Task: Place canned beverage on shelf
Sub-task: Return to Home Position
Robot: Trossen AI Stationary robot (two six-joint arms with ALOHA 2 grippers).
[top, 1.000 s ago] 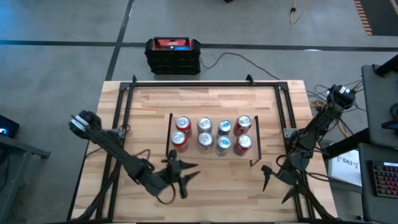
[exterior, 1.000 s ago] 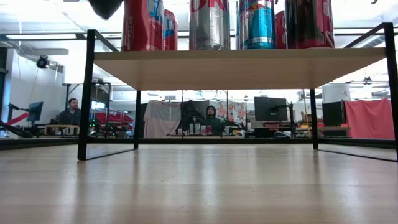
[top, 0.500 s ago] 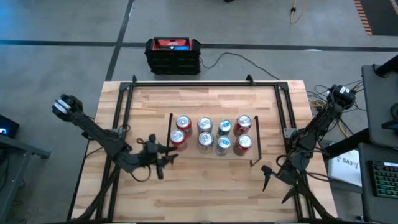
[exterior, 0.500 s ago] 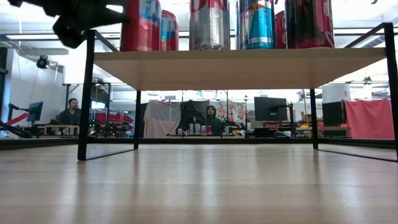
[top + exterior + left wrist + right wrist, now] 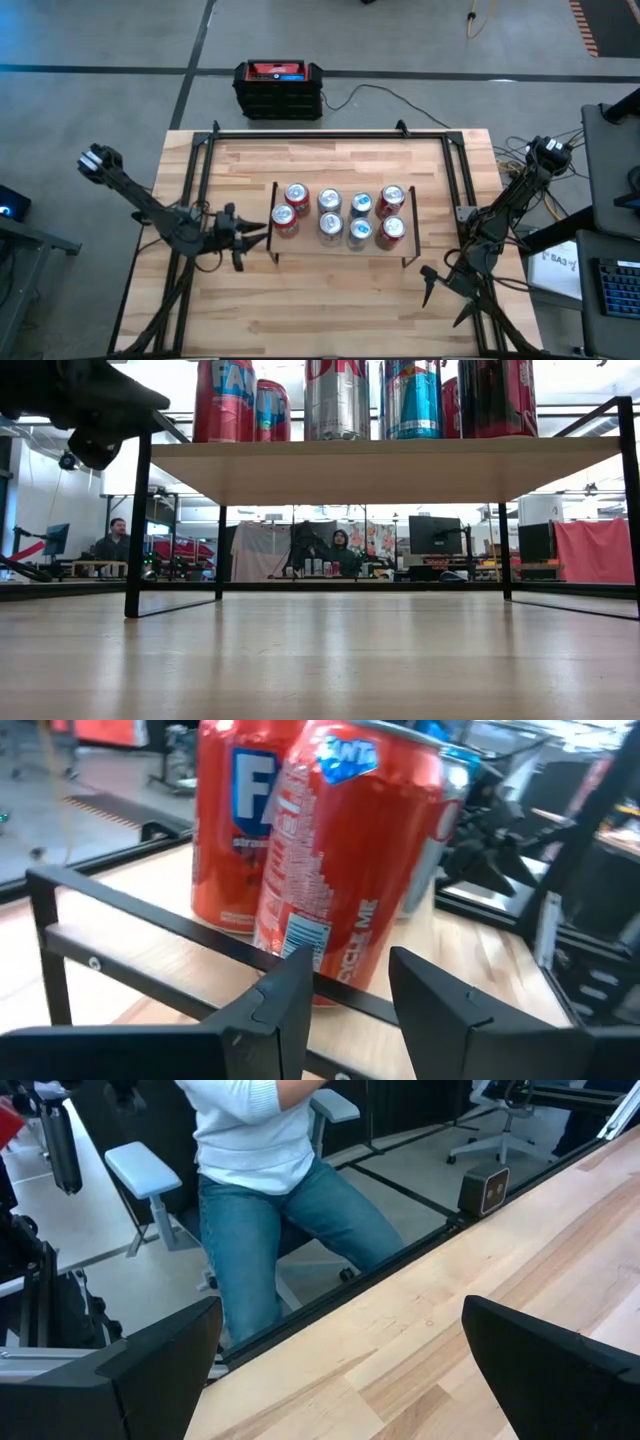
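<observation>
The shelf (image 5: 340,245), a light-wood board on thin black legs, stands mid-table and carries several upright cans. The red can at its left near corner (image 5: 284,218) stands on its base, and so does a second red can (image 5: 297,195) behind it. Both show in the left wrist view (image 5: 350,870) beyond the shelf's black rail (image 5: 150,935). My left gripper (image 5: 250,238) is open just left of the shelf, fingers level and pointing at the corner can without touching it; it also shows in the low view (image 5: 90,410). My right gripper (image 5: 430,285) is open and empty at the table's near right.
A black frame (image 5: 330,133) runs round the table's far and side edges. A black-and-red box (image 5: 278,88) sits on the floor beyond the far edge. A seated person (image 5: 270,1200) is beyond the table's edge in the right wrist view. There is bare tabletop (image 5: 340,310) near the shelf's front.
My left gripper has gone from the shelf's near left corner toward the table's left and far edges. It has turned until its fingers point right at the corner can. It has stayed open.
</observation>
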